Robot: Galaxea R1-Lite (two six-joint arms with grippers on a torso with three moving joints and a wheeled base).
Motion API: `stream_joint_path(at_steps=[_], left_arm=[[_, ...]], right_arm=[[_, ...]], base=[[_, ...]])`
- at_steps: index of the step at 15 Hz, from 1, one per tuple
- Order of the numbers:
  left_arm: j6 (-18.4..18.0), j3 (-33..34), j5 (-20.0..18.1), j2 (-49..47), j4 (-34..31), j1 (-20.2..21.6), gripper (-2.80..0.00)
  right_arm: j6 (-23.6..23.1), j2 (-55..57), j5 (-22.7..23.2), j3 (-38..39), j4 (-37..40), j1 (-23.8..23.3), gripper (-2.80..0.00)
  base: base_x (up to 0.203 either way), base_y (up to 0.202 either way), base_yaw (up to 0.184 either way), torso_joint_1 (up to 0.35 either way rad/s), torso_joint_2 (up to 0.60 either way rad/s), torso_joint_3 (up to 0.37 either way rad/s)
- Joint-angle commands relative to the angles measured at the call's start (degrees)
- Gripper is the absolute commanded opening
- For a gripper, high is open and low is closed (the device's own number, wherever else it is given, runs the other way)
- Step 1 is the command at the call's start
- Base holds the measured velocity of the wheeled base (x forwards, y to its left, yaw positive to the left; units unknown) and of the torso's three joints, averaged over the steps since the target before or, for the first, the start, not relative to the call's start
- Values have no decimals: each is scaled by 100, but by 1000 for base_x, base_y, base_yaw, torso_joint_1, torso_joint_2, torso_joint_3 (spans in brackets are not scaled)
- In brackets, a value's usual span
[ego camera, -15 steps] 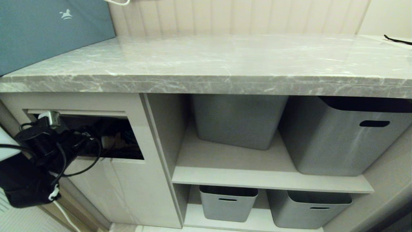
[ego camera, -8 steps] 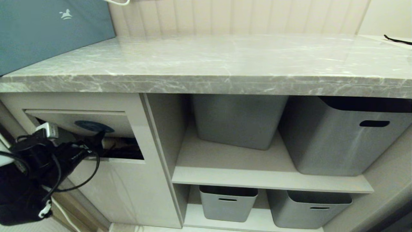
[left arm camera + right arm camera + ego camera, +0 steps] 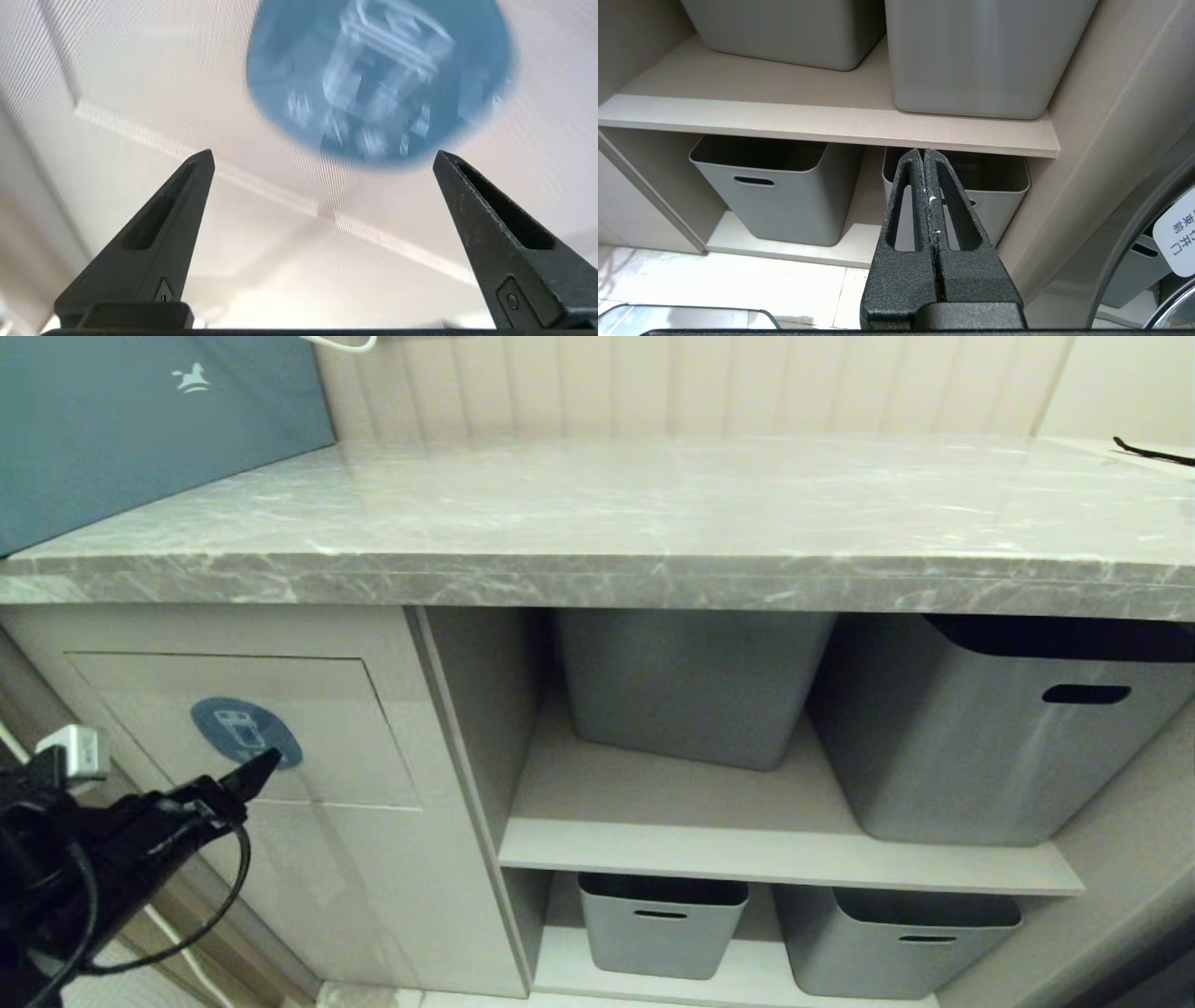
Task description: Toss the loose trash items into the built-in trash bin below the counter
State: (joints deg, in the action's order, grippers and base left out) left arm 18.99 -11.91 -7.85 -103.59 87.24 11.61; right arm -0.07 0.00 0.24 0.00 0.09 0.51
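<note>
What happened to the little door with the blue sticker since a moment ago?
The left pincer drew back out of the trash bin opening, empty and open, and the flap swung shut, showing its blue sticker again. The counter, grey boxes and shut right pincer stayed put.

White bin icon on the trash bin's (image 3: 280, 821) blue sticker (image 3: 246, 732)
</note>
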Motion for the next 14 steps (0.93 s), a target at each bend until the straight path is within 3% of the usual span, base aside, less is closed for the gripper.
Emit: stream_joint_path(at_steps=[1,3,6,7,11,14], left_arm=[[15,651,-15,676,43,0,0],[19,1109,-24,1161,43,3,0],[33,1171,-36,2156,-74,13,0],[9,1168,-49,2557,-272,11,-280],[-232,1170,-164,3993,-1618,9,-280],[-1028,1173,-383,4753,-2474,-126,-280]], right_arm=[[-1,-9,2,0,0,2,-280],[-1,-9,2,0,0,2,-280],[-1,-9,2,0,0,2,-280],[-1,-9,2,0,0,2,-280],[-1,-9,2,0,0,2,-280],[-1,-9,2,0,0,2,-280]], base=[[0,0,0,0,0,0],[0,0,0,0,0,0],[0,0,0,0,0,0],[0,0,0,0,0,0],[0,0,0,0,0,0],[0,0,0,0,0,0]])
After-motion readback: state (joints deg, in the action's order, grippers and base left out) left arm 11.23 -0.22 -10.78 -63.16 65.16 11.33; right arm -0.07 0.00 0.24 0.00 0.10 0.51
